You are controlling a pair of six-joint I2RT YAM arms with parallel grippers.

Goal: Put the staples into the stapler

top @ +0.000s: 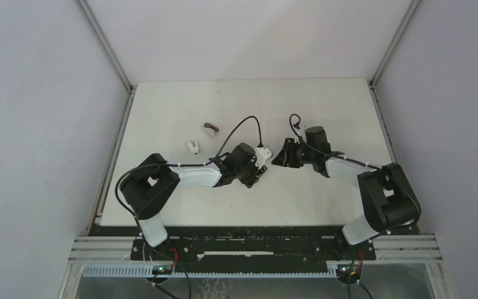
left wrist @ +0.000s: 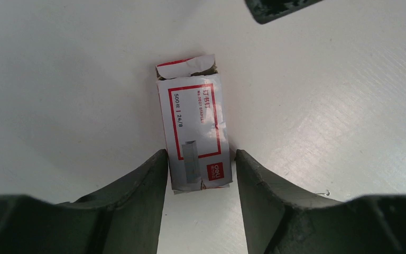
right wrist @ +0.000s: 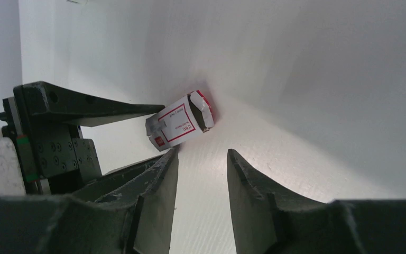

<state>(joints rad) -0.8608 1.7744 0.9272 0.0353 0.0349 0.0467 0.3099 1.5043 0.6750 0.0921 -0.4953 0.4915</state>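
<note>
staples box (left wrist: pixel 195 132) labelled deli, 500, 24/8, left tool (left wrist: pixel 201 153) flanking its edges, grip unclear, right tool (right wrist: pixel 201 156) spread open, desk (left wrist: pixel 322 106) around

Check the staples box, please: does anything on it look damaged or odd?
Yes. The staples box, between the fingers of the left gripper, has a torn end flap: the far end, away from the gripper, is ragged, crumpled and partly open. The near end of the box has a strip of grey tape and a small tear.
</note>
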